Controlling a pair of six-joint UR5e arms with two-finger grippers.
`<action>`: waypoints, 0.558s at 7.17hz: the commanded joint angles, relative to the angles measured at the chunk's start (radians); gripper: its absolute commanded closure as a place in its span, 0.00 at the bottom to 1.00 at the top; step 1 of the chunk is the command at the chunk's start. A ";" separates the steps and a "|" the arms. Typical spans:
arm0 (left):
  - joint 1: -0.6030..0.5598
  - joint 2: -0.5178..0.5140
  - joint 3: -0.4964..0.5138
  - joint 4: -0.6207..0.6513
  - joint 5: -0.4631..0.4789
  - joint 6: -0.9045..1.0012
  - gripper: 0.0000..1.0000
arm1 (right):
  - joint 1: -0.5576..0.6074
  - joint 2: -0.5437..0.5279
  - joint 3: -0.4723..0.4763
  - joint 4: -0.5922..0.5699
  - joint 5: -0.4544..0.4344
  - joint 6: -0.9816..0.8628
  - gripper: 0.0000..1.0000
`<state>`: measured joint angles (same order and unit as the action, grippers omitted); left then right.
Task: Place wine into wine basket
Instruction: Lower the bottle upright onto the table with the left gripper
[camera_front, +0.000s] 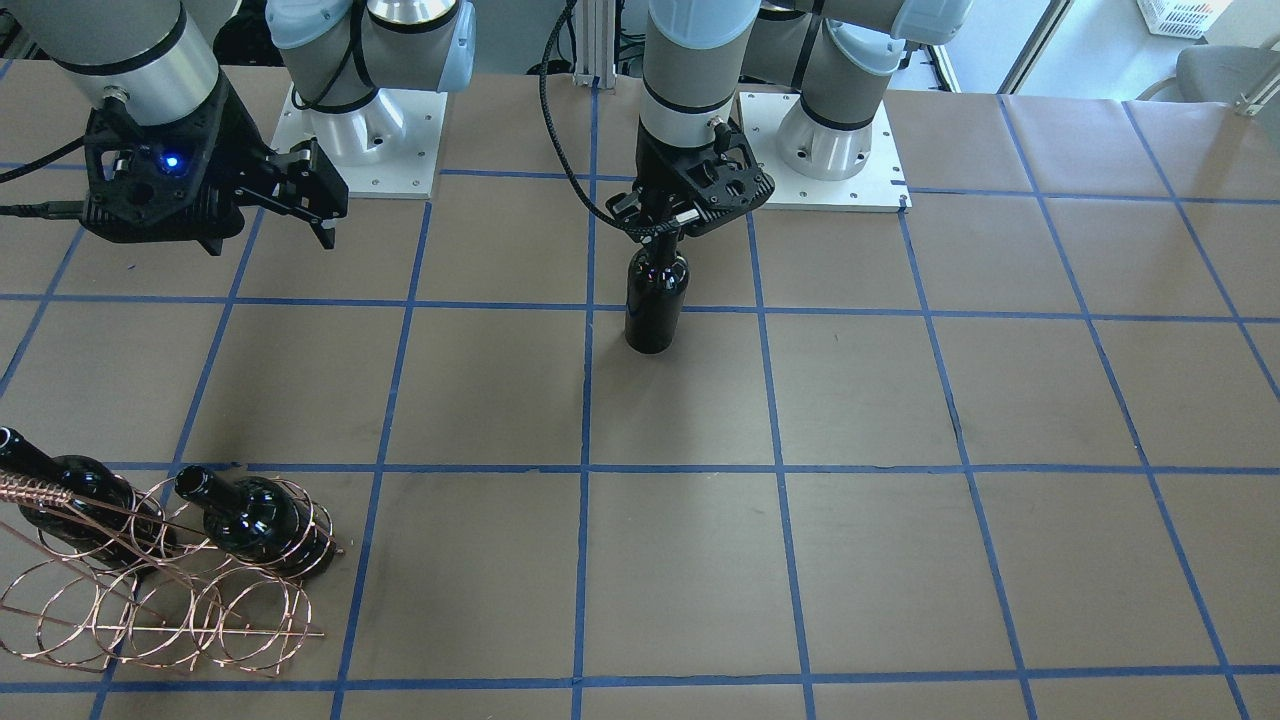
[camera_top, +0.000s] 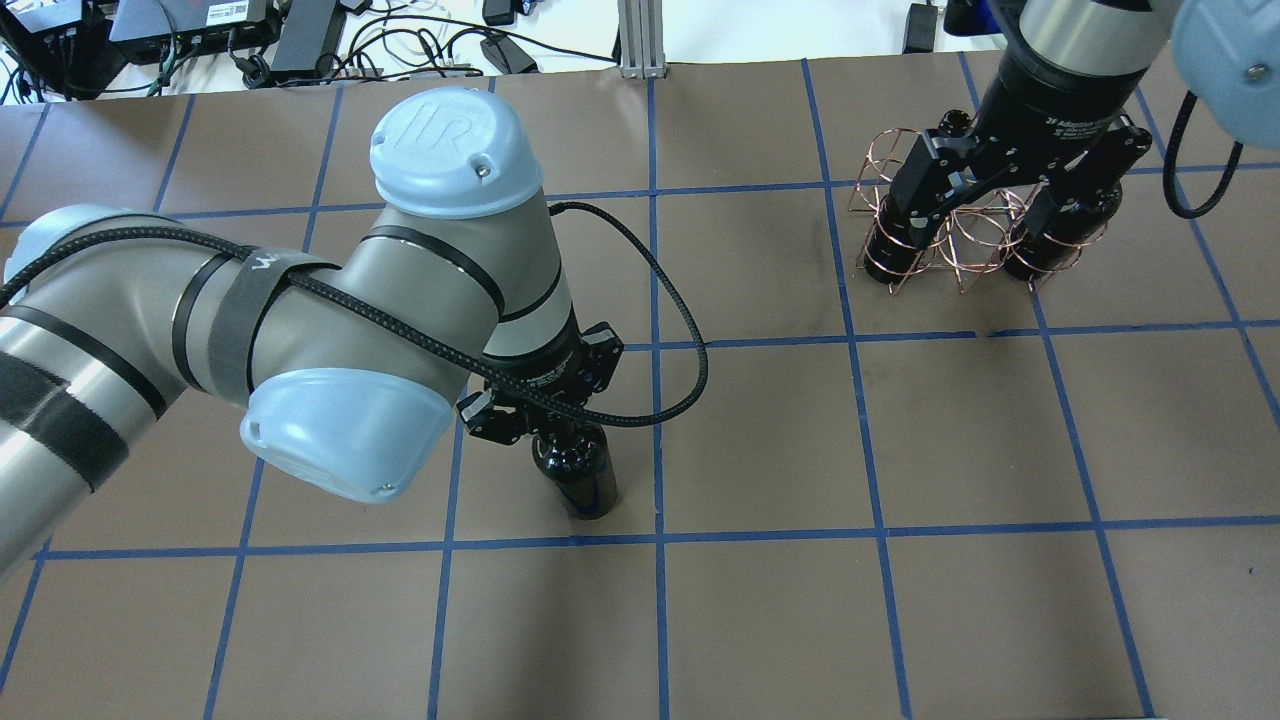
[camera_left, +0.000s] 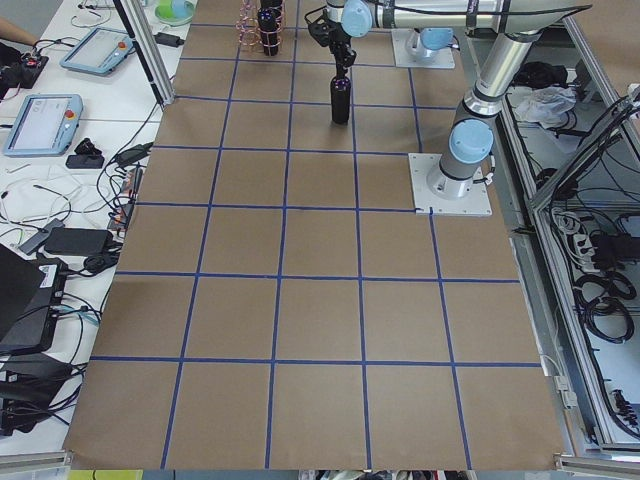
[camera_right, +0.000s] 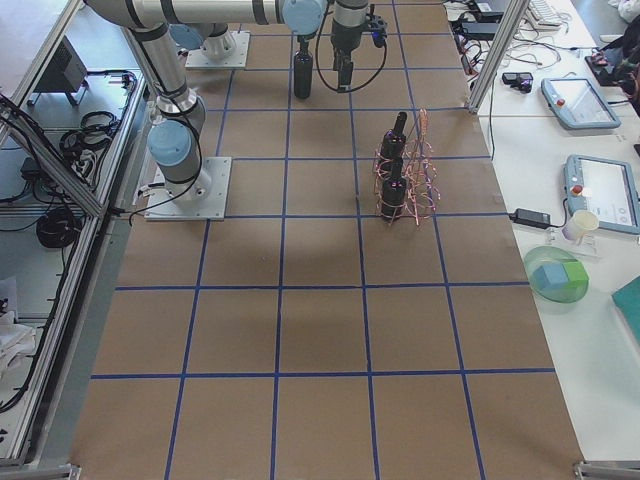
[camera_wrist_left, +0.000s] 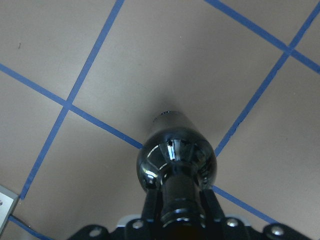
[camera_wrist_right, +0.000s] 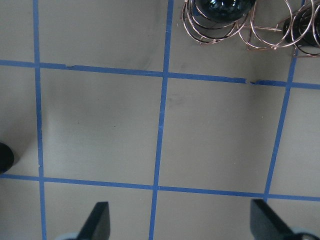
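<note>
My left gripper (camera_front: 662, 228) is shut on the neck of a dark glossy wine bottle (camera_front: 655, 300), which stands upright near the table's middle. The left wrist view shows fingers (camera_wrist_left: 151, 207) on both sides of the neck, above the bottle (camera_wrist_left: 175, 150). The copper wire wine basket (camera_front: 150, 600) stands far to my right and holds two other dark bottles (camera_front: 260, 520) (camera_front: 70, 500). My right gripper (camera_front: 325, 215) is open and empty, and hovers over bare table beside the basket (camera_top: 960, 235). Its spread fingers (camera_wrist_right: 97, 220) show in the right wrist view.
The table is brown paper with a grid of blue tape lines (camera_front: 585, 470). The two arm base plates (camera_front: 360, 140) (camera_front: 830, 150) sit at the robot's edge. Cables, tablets and a cup lie on side benches beyond the table (camera_right: 580, 100).
</note>
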<state>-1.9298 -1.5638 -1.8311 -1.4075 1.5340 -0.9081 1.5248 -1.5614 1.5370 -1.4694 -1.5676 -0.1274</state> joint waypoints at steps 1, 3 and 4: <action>0.000 0.001 -0.004 -0.002 0.000 0.000 0.88 | 0.002 0.003 0.002 0.001 0.001 0.108 0.00; 0.000 -0.001 -0.005 -0.002 -0.003 0.000 0.88 | 0.000 0.004 0.002 0.001 0.003 0.137 0.00; 0.000 0.001 -0.005 -0.002 -0.003 0.000 0.87 | 0.000 0.004 0.002 0.001 0.003 0.126 0.00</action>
<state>-1.9298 -1.5641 -1.8358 -1.4097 1.5316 -0.9081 1.5254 -1.5574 1.5385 -1.4685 -1.5653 -0.0004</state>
